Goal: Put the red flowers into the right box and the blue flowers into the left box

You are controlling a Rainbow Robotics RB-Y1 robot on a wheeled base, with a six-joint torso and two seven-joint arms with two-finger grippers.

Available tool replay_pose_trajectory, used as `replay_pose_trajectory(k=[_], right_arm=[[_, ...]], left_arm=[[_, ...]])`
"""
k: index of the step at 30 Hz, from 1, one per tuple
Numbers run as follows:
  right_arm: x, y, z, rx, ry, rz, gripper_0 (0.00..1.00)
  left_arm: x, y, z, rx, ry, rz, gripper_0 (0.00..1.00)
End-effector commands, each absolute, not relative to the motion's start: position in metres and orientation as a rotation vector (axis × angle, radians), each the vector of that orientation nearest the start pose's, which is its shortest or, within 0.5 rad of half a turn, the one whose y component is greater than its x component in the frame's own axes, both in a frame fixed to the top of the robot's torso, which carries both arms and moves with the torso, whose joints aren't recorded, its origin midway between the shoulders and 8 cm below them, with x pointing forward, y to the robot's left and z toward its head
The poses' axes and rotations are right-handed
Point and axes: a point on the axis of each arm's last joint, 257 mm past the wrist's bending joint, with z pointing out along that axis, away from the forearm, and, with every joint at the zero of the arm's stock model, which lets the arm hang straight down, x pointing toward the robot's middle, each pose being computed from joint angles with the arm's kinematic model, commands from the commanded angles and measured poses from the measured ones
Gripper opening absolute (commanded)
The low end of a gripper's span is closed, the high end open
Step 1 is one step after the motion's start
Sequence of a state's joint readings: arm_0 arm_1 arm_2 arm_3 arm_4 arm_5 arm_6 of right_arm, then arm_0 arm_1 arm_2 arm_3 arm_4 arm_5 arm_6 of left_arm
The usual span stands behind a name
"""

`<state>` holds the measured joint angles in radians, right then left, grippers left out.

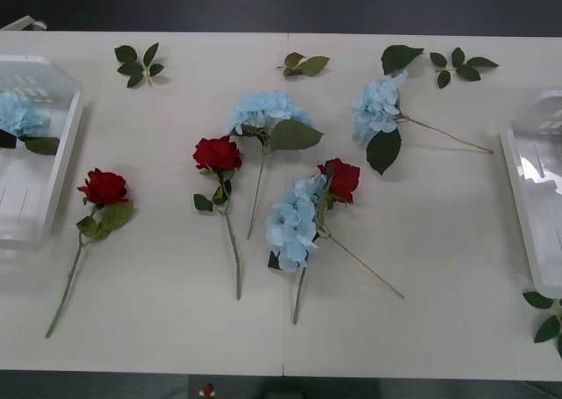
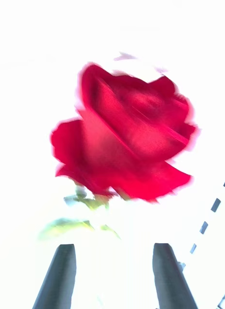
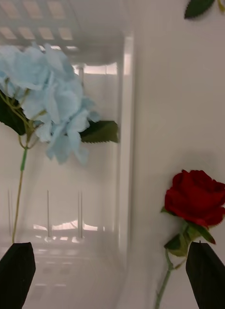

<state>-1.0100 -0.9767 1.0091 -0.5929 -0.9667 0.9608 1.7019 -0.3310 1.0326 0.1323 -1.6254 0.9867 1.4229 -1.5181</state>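
Both grippers stand spread and empty, the left gripper [image 3: 112,275] over the left box [image 1: 61,166] holding one pale blue hydrangea [image 3: 52,108], the right gripper [image 2: 115,275] above a deep-red rose [image 2: 124,137], while smaller roses [image 1: 217,154] lie on the table [image 1: 439,267].

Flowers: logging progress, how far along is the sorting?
Done: one blue hydrangea lies in the left box. In hand: a red rose sits before the right gripper's open fingers; the left gripper hovers open over the left box. Left: three roses, three hydrangeas on the table.
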Motion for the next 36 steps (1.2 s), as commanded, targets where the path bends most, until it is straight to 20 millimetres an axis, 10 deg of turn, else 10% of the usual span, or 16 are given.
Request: replay_pose_trajectory(k=[1, 10, 21, 36], right_arm=[[0.563, -0.566, -0.218, -0.209, 2.669, -0.656, 0.89], [0.612, -0.46, -0.184, -0.713, 2.529, -0.549, 0.94], [0.628, -0.344, -0.184, -1.254, 2.282, -0.497, 0.93], [0.644, -0.281, -0.215, -1.317, 2.25, -0.453, 0.93]], left_arm=[[0.476, 0.418, -0.168, 0.197, 2.564, 0.019, 0.91], [0.461, 0.382, -0.251, 0.481, 2.527, 0.156, 1.0], [0.442, 0.387, -0.294, 0.662, 2.48, 0.329, 1.0], [0.453, 0.37, -0.324, 0.634, 2.477, 0.311, 1.0]])
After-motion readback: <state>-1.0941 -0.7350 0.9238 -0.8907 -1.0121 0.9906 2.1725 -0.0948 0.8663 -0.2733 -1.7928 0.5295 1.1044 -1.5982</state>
